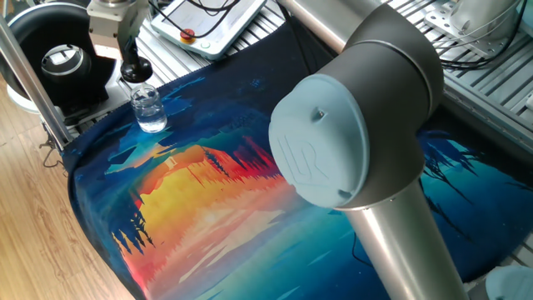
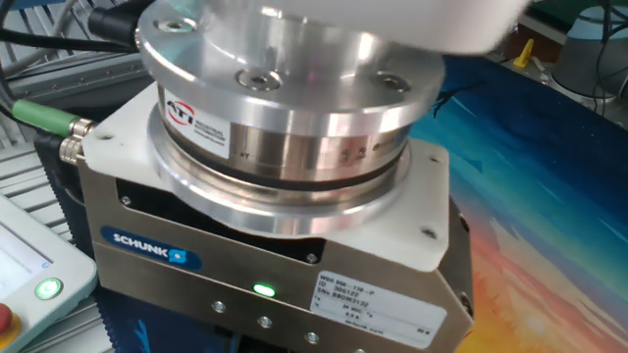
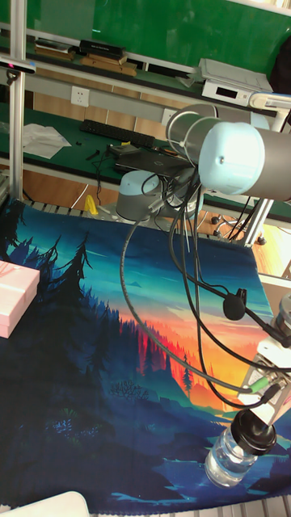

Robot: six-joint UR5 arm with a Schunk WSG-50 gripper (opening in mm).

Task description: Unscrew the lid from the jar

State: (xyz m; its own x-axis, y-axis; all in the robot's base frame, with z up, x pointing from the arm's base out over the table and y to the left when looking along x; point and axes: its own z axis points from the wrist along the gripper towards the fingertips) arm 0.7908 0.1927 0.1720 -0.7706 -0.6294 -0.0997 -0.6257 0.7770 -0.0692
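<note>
Jar [image 1: 149,111] stands upright on the table [image 1: 250,192], on the painted mat's dark blue corner, neck bare. Lid [image 1: 136,68] is off the jar, raised at about 11 o'clock from the neck, pinched in the gripper [image 1: 133,65]. The tall fixed view shows lid [image 3: 254,430] just above jar [image 3: 229,456]. Black ring device [image 1: 58,58] sits at 10 o'clock of the jar.

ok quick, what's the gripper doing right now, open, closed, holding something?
Gripper: shut on the lid, held just above the jar.
</note>
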